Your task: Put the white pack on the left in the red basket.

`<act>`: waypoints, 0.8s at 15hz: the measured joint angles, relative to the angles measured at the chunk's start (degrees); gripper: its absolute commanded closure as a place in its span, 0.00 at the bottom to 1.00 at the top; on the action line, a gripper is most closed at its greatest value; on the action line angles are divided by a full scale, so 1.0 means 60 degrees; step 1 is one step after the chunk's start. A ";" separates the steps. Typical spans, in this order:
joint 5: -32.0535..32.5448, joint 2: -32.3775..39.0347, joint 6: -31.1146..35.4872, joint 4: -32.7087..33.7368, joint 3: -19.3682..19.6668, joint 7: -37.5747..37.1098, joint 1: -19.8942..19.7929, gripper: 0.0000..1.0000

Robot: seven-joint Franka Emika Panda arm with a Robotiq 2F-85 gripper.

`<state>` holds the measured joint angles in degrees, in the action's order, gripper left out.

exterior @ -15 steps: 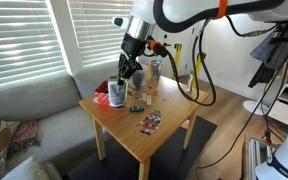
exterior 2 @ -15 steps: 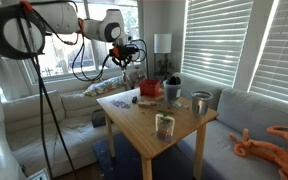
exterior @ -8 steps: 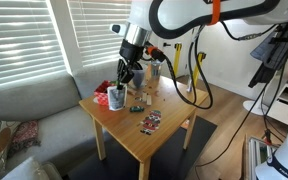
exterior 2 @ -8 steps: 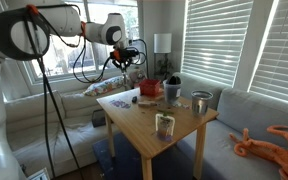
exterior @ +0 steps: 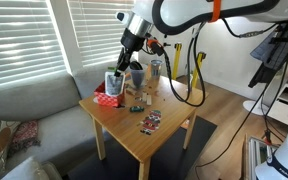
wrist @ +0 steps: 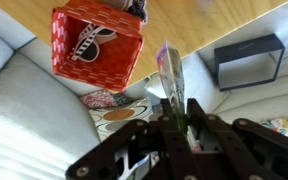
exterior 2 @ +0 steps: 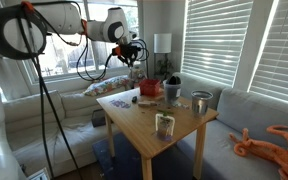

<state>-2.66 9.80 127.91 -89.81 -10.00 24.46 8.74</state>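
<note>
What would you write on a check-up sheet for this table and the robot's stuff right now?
Surface: wooden table, small, with things spread over it.
Job's things: white pack is held in the air, not in the red basket; the basket sits at a table corner.
Clutter: dark cup, flat packet, metal cup.
Grippers: gripper is shut on the pack.
Cables: cables loop down from the arm.
Surroundings: grey couch, window blinds.
</note>
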 measured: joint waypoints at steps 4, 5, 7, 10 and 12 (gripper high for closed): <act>0.1001 -0.0314 0.0217 -0.0009 0.0267 -0.1471 -0.0010 0.79; 0.1047 -0.0320 0.0217 -0.0012 0.0281 -0.1551 -0.0009 0.95; 0.1063 -0.0306 0.0219 -0.0021 0.0282 -0.1588 -0.0006 0.95; 0.1068 -0.0189 0.0322 0.0121 0.0287 -0.2105 -0.0006 0.95; 0.1140 -0.0038 0.0342 0.0355 0.0332 -0.2770 -0.0009 0.95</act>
<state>4.18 9.57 129.96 -87.69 -8.00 7.84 8.69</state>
